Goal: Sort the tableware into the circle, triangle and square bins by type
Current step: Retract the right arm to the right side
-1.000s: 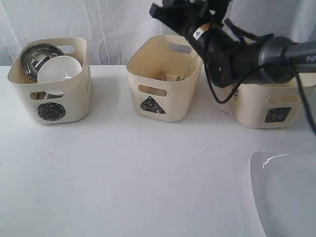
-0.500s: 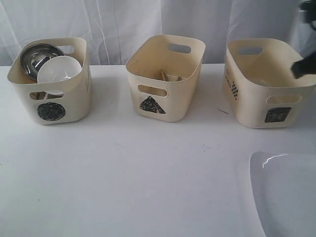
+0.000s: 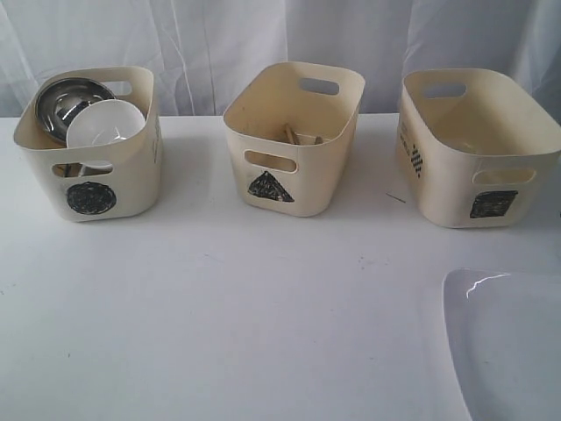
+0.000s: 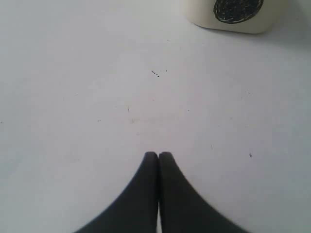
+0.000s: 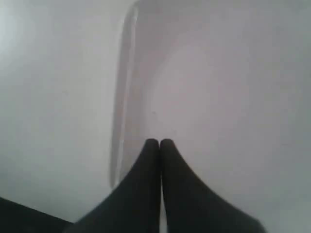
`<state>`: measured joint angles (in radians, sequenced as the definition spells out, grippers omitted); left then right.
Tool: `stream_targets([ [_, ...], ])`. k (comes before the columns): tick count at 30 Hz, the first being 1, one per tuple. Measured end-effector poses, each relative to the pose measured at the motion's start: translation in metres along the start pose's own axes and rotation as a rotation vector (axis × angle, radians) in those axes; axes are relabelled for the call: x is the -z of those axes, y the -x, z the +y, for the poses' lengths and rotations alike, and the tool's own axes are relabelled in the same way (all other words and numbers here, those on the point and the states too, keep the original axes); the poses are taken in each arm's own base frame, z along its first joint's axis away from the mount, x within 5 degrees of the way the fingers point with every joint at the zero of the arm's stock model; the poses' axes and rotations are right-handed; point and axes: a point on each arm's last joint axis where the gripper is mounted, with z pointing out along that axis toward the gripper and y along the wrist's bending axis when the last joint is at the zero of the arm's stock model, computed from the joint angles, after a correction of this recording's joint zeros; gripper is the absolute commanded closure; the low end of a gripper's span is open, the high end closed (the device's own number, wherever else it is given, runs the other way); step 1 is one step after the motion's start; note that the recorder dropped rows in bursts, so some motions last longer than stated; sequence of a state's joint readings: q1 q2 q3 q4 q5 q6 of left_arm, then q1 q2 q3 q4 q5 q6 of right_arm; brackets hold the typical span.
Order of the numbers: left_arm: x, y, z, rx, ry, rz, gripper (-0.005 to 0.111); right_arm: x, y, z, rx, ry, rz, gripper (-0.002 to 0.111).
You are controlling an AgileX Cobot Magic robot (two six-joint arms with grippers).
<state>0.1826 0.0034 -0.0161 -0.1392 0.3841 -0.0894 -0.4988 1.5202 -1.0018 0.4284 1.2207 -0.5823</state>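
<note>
Your left gripper: jaws pressed together, holding nothing, over white table, circle bin near. Right gripper: likewise closed, above plate at near right corner. Triangle bin and square bin along far edge; curtain behind.

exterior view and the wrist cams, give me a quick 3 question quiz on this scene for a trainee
1. True or false: the large white plate lies on the table, outside every bin.
2. Which bin holds the small white bowl? A circle bin, B triangle bin, C square bin.
3. Fill in: the right gripper is ____ (open or shut).

Key: 1 true. 2 A. 3 shut.
</note>
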Motion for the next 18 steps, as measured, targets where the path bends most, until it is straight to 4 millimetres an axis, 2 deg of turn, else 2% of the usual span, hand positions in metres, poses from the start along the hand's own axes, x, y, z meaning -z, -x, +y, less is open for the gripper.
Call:
stream_targets([
  [4, 0.0, 0.0, 0.0, 0.0, 0.0, 0.0, 0.107, 0.001, -0.013, -0.02, 0.029, -0.208, 0.128, 0.108],
  [8, 0.0, 0.0, 0.0, 0.0, 0.0, 0.0, 0.107, 0.0, -0.013, -0.034, 0.017, -0.332, 0.132, 0.104],
  [11, 0.0, 0.0, 0.0, 0.0, 0.0, 0.0, 0.107, -0.006, -0.008, -0.04, 0.025, -0.352, 0.111, 0.088],
  [15, 0.0, 0.0, 0.0, 0.0, 0.0, 0.0, 0.107, -0.015, -0.001, -0.049, 0.035, -0.374, 0.092, 0.057],
  [18, 0.0, 0.0, 0.0, 0.0, 0.0, 0.0, 0.107, -0.021, 0.004, -0.055, 0.041, -0.389, 0.076, 0.045],
])
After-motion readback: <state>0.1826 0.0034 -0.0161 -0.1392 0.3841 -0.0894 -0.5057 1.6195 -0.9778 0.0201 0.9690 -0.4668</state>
